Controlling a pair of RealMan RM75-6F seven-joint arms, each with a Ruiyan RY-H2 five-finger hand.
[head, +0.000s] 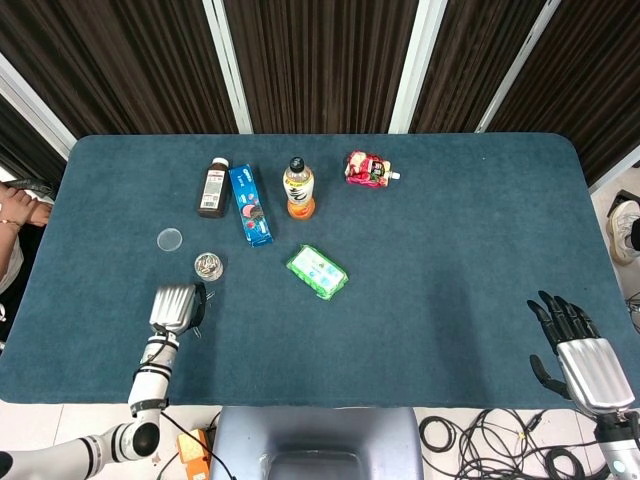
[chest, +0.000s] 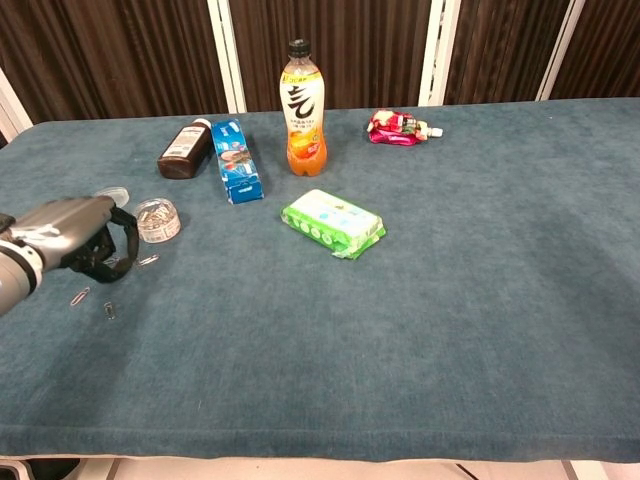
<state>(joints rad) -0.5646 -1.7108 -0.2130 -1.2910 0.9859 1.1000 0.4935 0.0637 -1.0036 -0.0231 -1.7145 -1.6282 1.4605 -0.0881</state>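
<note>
At the lower left of the frame the left hand (chest: 70, 235) hung over the blue surface (chest: 450, 300), fingers curled inward, nothing visibly in them. Loose paper clips (chest: 92, 302) lay on the cloth just below it. A small clear dish of clips (chest: 156, 219) sat just to its right, its lid (head: 170, 239) close by. At the lower right, the right hand (head: 578, 350) rested with fingers spread, holding nothing.
</note>
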